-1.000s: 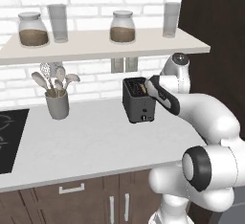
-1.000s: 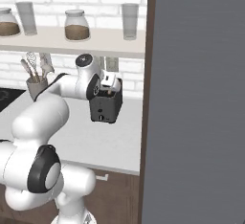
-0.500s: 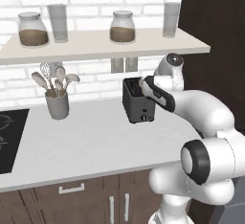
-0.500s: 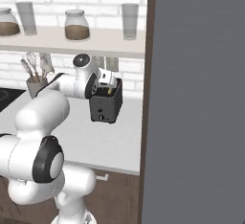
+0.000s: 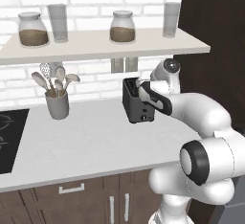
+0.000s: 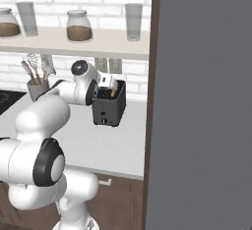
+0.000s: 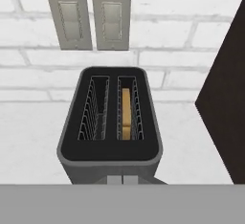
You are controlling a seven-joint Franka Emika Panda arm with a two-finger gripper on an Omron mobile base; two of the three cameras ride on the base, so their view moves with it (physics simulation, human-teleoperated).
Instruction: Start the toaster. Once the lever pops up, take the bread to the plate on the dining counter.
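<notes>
The dark toaster (image 5: 138, 104) (image 6: 108, 107) stands on the white counter by the brick wall. In the hand view I look forward and down at the toaster (image 7: 111, 149); a tan slice of bread (image 7: 125, 115) sits deep in its right slot, and the left slot holds nothing. The bread (image 6: 113, 93) also peeks from the top in the right base view. My gripper (image 5: 140, 85) (image 6: 109, 83) hovers just in front of the toaster's near end. Its fingertips (image 7: 122, 180) are pressed together, shut on nothing, at the toaster's near end. The plate and the dining counter are out of view.
A grey utensil holder (image 5: 57, 105) stands left of the toaster, and a black cooktop (image 5: 9, 137) lies further left. A shelf (image 5: 95, 46) with jars and glasses hangs overhead. A tall dark cabinet (image 5: 215, 50) rises right beside the toaster. Two wall sockets (image 7: 91, 19) sit behind it.
My forearm has swung a little to the left across the toaster's front. The hand is in front of the toaster, the jaws stay shut, and the toaster has not moved.
</notes>
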